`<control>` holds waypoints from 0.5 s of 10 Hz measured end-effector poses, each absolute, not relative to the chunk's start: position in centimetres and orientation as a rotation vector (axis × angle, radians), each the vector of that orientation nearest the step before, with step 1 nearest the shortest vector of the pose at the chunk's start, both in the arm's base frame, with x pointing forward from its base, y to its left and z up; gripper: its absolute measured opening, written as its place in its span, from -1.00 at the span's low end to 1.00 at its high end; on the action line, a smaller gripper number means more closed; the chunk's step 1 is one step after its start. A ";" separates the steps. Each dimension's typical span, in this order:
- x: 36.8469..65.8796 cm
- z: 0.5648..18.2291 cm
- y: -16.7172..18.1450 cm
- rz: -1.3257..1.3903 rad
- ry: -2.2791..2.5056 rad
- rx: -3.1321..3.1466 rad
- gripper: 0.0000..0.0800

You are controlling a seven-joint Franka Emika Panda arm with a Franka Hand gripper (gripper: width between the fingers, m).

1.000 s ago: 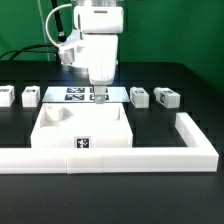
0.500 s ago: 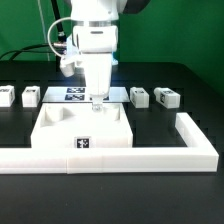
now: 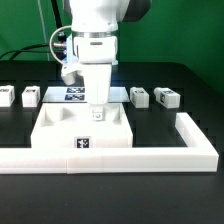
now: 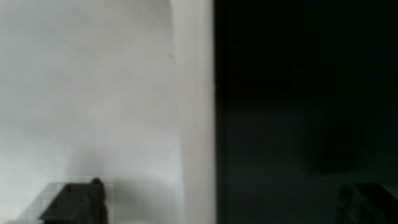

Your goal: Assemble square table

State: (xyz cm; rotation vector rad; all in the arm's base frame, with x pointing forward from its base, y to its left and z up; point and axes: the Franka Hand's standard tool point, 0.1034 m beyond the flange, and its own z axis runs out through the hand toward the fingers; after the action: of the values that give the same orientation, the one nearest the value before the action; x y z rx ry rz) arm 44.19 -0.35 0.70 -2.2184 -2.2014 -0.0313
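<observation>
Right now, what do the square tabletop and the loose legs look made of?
Square tabletop: probably rigid white plastic, matte; uniform colour, soft highlights, moulded-looking raised rim. Loose legs: apparently the same matte white plastic, blocky; too small to be sure. Their black-and-white tags look printed, material unclear.

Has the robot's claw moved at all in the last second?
Yes. In the exterior view the gripper has shifted lower in the picture, from over the fixed marker board to the rear edge of the tabletop.
</observation>
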 end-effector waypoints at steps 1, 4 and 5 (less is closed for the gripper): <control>44.2 0.7 -0.3 -0.031 -2.201 -2.218 0.38; 44.2 0.7 -0.3 -0.031 -2.201 -2.218 -0.49; 44.2 0.7 -0.4 -0.031 -2.201 -2.218 -0.49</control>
State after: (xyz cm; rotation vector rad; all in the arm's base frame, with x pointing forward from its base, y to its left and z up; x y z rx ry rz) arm 44.18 -0.35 0.69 -2.2184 -2.2010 -0.0308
